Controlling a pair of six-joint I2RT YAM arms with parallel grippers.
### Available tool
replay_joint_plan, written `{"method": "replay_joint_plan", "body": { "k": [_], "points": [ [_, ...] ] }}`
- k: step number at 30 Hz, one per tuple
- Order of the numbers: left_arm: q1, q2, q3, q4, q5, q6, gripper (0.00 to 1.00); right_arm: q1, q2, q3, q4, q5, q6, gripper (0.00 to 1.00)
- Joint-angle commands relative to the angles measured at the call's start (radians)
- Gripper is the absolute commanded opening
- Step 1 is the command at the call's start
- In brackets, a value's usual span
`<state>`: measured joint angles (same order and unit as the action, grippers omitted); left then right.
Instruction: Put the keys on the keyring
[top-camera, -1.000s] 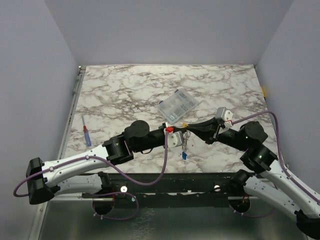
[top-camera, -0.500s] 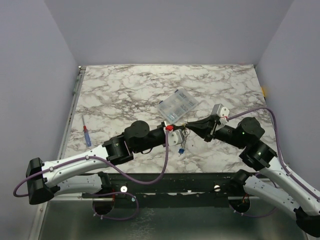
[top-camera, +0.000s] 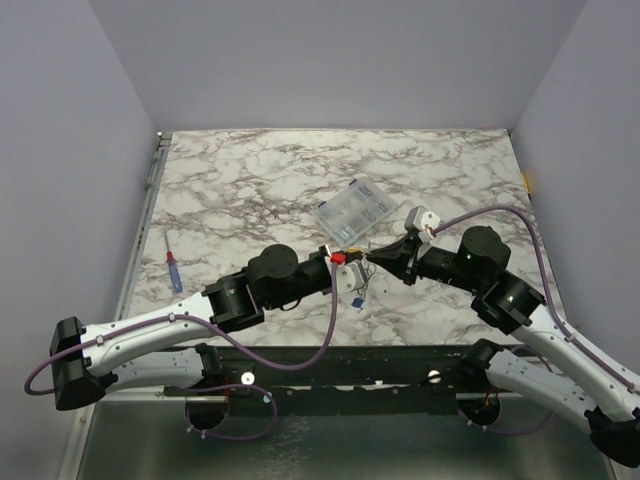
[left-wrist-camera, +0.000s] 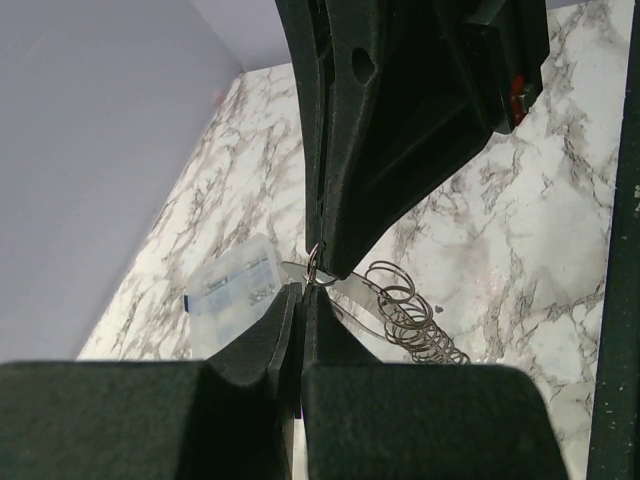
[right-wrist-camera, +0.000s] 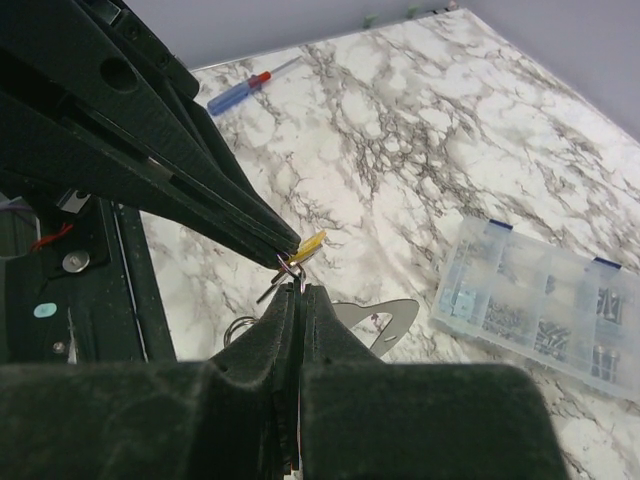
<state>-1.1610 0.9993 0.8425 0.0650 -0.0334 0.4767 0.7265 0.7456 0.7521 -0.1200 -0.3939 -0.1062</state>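
Note:
My left gripper (top-camera: 358, 263) and right gripper (top-camera: 373, 256) meet tip to tip above the table's middle, both shut. In the right wrist view the yellow key (right-wrist-camera: 310, 245) sticks out of the left gripper's tip, right above my right gripper (right-wrist-camera: 300, 285). The right gripper is shut on the thin keyring (right-wrist-camera: 292, 268). In the left wrist view the keyring (left-wrist-camera: 314, 265) sits between my left gripper (left-wrist-camera: 303, 288) and the right gripper's tip. A coiled metal chain (left-wrist-camera: 415, 320) and a flat silver tag (right-wrist-camera: 385, 318) hang below. The blue key (top-camera: 357, 298) dangles under the grippers.
A clear plastic compartment box (top-camera: 354, 209) lies just behind the grippers, also in the right wrist view (right-wrist-camera: 545, 305). A blue-handled, red-tipped screwdriver (top-camera: 173, 270) lies at the table's left edge. Purple walls close in both sides.
My right arm has moved down slightly and turned a little, and the tips still meet. The hanging chain and blue key have shifted left and up. The left gripper moved only slightly.

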Motion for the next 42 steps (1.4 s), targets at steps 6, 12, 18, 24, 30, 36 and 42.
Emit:
{"method": "replay_joint_plan", "body": {
  "k": [6, 12, 18, 24, 30, 36, 42],
  "points": [
    [-0.008, 0.011, -0.051, 0.066, -0.046, -0.018, 0.00, -0.004, 0.037, 0.041, -0.074, -0.002, -0.032, 0.01],
    [-0.007, 0.011, -0.084, 0.117, 0.003, -0.033, 0.00, -0.003, 0.050, 0.036, -0.084, 0.028, -0.035, 0.01],
    [-0.008, 0.057, -0.066, 0.116, -0.030, -0.024, 0.00, -0.003, 0.033, -0.035, -0.018, 0.122, 0.003, 0.01],
    [-0.008, 0.099, -0.041, 0.102, -0.052, -0.029, 0.00, -0.004, 0.006, -0.060, -0.002, 0.163, 0.018, 0.01],
    [-0.006, 0.052, -0.097, 0.070, -0.010, -0.035, 0.55, -0.003, -0.025, -0.029, -0.072, 0.090, -0.048, 0.00],
    [-0.006, -0.025, -0.142, 0.028, 0.031, -0.028, 0.65, -0.003, -0.066, -0.005, -0.146, -0.073, -0.121, 0.01],
    [-0.005, -0.049, -0.111, -0.062, 0.121, -0.025, 0.61, -0.003, -0.081, 0.037, -0.231, -0.194, -0.187, 0.01]
  ]
}}
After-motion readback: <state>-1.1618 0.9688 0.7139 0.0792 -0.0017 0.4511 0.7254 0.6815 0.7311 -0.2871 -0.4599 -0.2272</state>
